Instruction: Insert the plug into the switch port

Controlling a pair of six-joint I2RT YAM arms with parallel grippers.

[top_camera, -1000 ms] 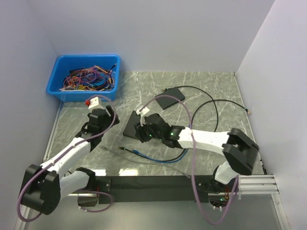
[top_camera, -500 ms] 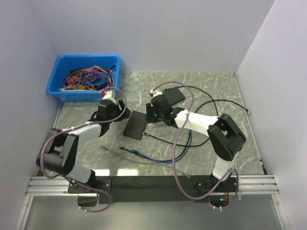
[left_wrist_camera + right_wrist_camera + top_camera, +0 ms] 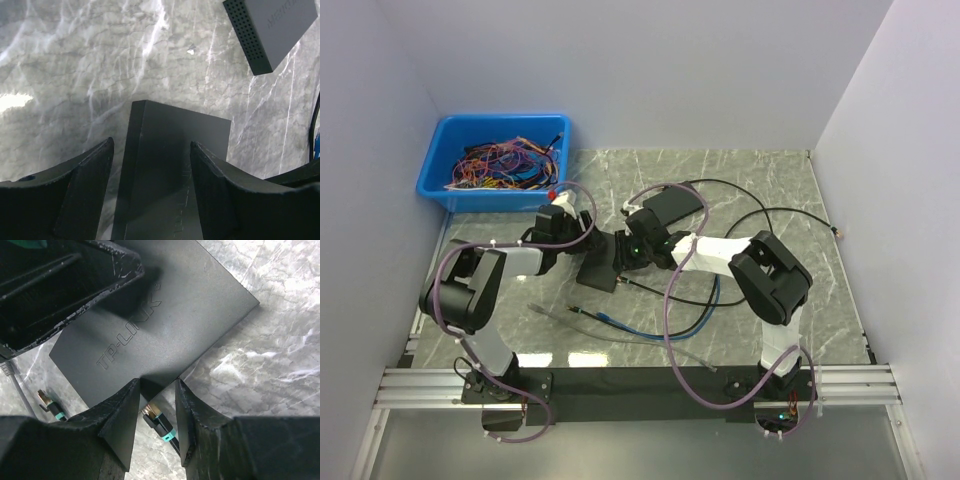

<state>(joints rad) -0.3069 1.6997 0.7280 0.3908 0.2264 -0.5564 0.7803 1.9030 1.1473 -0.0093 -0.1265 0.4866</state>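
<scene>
I count one black switch (image 3: 160, 315), two plugs, one grey perforated box (image 3: 272, 30) and one blue bin (image 3: 440, 182) of tangled coloured wires (image 3: 505, 165). My left arm (image 3: 510, 260) and right arm (image 3: 715, 248) both reach low over the table (image 3: 75, 60) and meet at the switch from opposite sides.

My left gripper (image 3: 151, 145) hangs above the switch with its fingers spread wide. One finger is beside the switch's long edge, the other over its lid.

My right gripper (image 3: 157, 382) points down at the switch's edge. The plug (image 3: 159, 424) shows in the narrow gap between its fingers, on or just above the marble and just beside the switch, not inserted. I cannot tell whether those fingers pinch it. The second plug (image 3: 48, 402) lies apart, to one side.

The switch is a flat matte slab with raised lettering. Both plugs have gold contacts and a teal band. The tabletop is glossy grey-veined marble, and my finger pads are scuffed black wedges.
</scene>
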